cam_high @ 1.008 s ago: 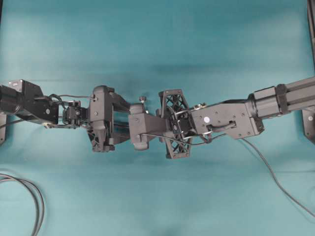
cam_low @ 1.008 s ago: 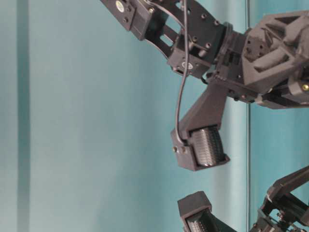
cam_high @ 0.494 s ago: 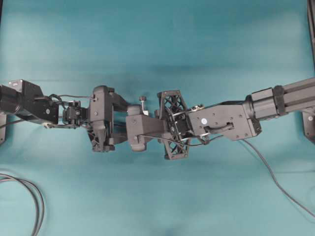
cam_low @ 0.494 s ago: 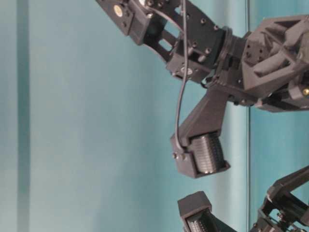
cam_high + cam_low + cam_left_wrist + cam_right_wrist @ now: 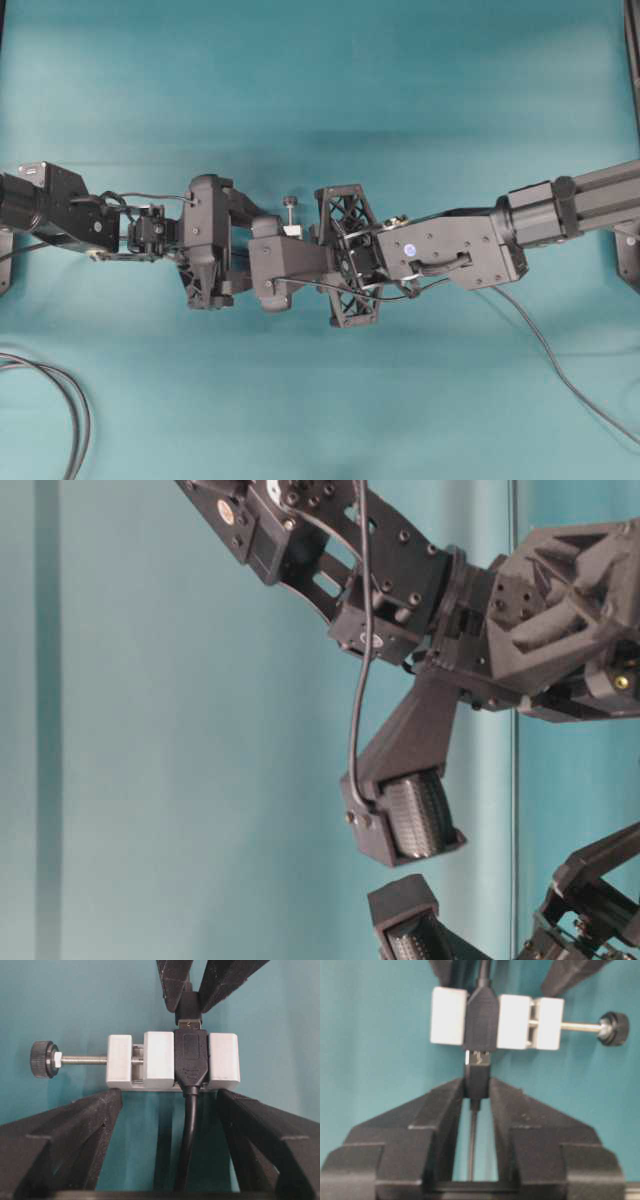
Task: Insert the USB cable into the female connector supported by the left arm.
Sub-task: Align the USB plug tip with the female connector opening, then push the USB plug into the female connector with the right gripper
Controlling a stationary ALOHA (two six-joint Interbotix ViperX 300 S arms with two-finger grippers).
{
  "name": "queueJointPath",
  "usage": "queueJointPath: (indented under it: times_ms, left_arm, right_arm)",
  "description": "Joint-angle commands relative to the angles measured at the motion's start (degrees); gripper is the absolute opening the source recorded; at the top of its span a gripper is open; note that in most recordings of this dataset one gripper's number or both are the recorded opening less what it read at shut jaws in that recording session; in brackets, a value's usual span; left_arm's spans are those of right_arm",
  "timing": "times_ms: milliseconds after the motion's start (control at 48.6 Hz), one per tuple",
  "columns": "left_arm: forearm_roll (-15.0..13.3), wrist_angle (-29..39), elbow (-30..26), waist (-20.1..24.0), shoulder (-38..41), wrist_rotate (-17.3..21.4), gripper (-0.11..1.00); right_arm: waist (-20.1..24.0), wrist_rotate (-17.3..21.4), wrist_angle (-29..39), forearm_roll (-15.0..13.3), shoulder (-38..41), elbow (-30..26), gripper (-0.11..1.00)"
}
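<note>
Left of the meeting point, the left tool [image 5: 165, 1110] stood spread wide, its two fingers [image 5: 65, 1130] flanking the female connector [image 5: 172, 1062] rather than visibly squeezing it; whether they actually touched the white block could not be told. That block sat just ahead of the left tool's fingertips, its screw with the dark round knob [image 5: 44, 1059] sticking out to one side and its own black cable running back between the fingers.

Moving right, the silver tip of the USB cable [image 5: 477, 1072] was right at the mouth of the socket, some metal still showing, so my read was that insertion had only just begun. Further right, the right tool [image 5: 476, 1095] was clenched on the plug's black body, with the thin cable trailing back between its fingers.

To do this well, the push wanted to run straight along the socket's axis, plug square and centred in the right wrist view. Any tilt risked jamming, or shoving the block back between the spread fingers. A slow, steady press until the silver disappeared looked the right call, with the left arm holding firm underneath.
</note>
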Motion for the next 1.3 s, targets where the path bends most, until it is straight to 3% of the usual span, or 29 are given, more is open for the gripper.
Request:
queueJointPath:
  times_ms: [0,823,1276]
  left_arm:
    - [-0.2,0.0,-1.0,1.3,-0.3,0.0,0.89]
    - [-0.2,-0.1,-1.4,1.2,-0.3,0.0,0.89]
    - [-0.2,1.1,-2.2,1.1,-0.3,0.0,0.89]
  right_arm:
    - [0.5,0.1,-0.4,-0.3,-0.7,-2.6,0.19]
    - [0.4,-0.1,0.3,-0.3,1.9,-8.0,0.19]
    - [0.4,0.0,1.1,-0.3,1.9,-7.8,0.19]
